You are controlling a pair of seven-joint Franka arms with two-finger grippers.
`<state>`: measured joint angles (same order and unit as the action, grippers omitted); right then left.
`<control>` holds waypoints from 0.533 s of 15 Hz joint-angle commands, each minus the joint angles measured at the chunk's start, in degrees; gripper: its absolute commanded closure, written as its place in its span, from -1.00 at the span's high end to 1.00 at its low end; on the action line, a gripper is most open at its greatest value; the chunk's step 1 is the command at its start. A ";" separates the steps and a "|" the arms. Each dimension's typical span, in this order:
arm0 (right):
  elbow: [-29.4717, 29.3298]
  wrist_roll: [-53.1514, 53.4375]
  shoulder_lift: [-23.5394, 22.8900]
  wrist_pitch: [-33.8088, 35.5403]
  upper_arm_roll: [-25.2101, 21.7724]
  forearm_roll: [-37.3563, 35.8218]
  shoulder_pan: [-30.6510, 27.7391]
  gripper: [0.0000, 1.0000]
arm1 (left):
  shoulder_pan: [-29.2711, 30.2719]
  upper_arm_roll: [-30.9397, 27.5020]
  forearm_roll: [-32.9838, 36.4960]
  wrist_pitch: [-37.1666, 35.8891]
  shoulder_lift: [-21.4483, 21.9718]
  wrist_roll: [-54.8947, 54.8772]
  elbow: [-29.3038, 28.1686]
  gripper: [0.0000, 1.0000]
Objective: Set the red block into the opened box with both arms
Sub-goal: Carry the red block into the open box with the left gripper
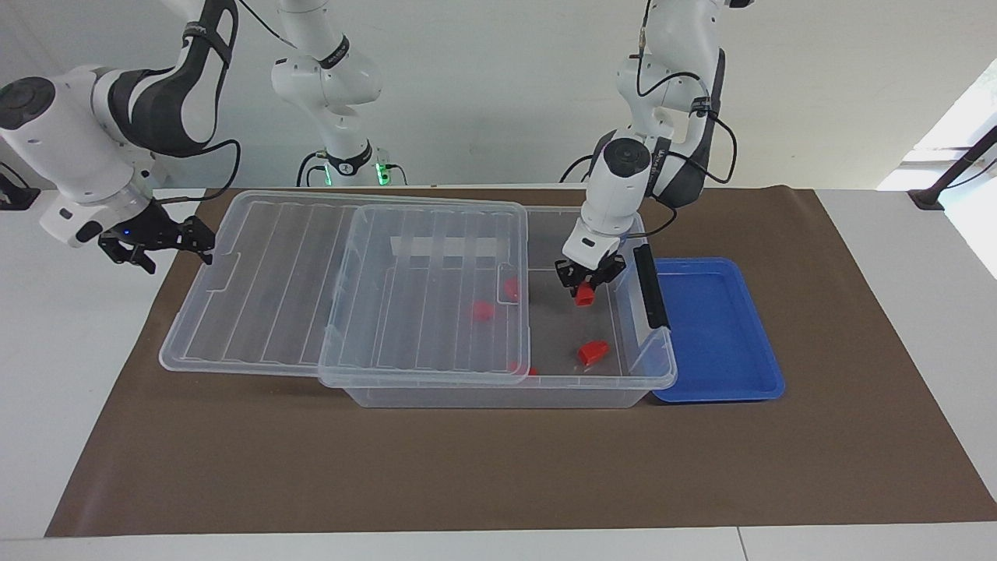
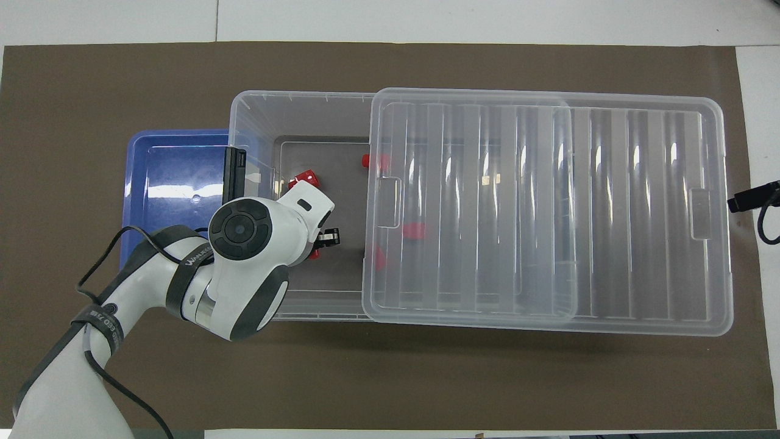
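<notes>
The clear box (image 1: 506, 383) lies along the mat, and its ribbed lid (image 1: 265, 280) is slid toward the right arm's end, so the end by the left arm is uncovered. My left gripper (image 1: 586, 285) reaches down into that uncovered part, shut on the red block (image 1: 584, 294), which hangs low over the box floor. In the overhead view the left gripper (image 2: 322, 242) hides most of the red block (image 2: 314, 253). My right gripper (image 1: 196, 238) is open beside the lid's outer end, a little apart from it, and its tip (image 2: 740, 201) shows at the frame's edge.
Other red pieces lie in the box, one in the open part (image 1: 593, 352) and others under the lid (image 1: 483, 310). A black clip handle (image 1: 650, 286) stands up at the box's uncovered end. A shallow blue tray (image 1: 716, 327) sits beside that end.
</notes>
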<state>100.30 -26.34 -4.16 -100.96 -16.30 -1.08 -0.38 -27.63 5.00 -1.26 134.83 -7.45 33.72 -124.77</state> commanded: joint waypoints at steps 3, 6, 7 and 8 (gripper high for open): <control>-11.08 0.76 -4.54 7.18 0.30 0.81 -0.94 1.00 | -0.76 -0.69 1.08 3.16 -2.12 1.18 -0.92 -1.00; -11.35 0.67 -4.28 7.01 -0.22 0.11 -1.20 1.00 | -0.67 -0.69 1.08 2.55 -2.13 1.26 -0.57 0.99; -11.26 0.41 -4.36 6.48 -0.22 0.20 -2.16 1.00 | -0.67 -0.69 1.08 2.37 -2.13 1.79 -0.22 1.00; -10.74 0.41 -4.36 5.87 -0.22 0.54 -3.30 1.00 | -0.85 -0.69 1.08 2.46 -1.87 2.75 -0.04 1.00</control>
<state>90.46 -26.27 -7.57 -94.91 -16.60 -1.09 -1.37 -27.64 4.84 -1.26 136.64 -9.74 34.16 -124.91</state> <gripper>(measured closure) 0.000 0.388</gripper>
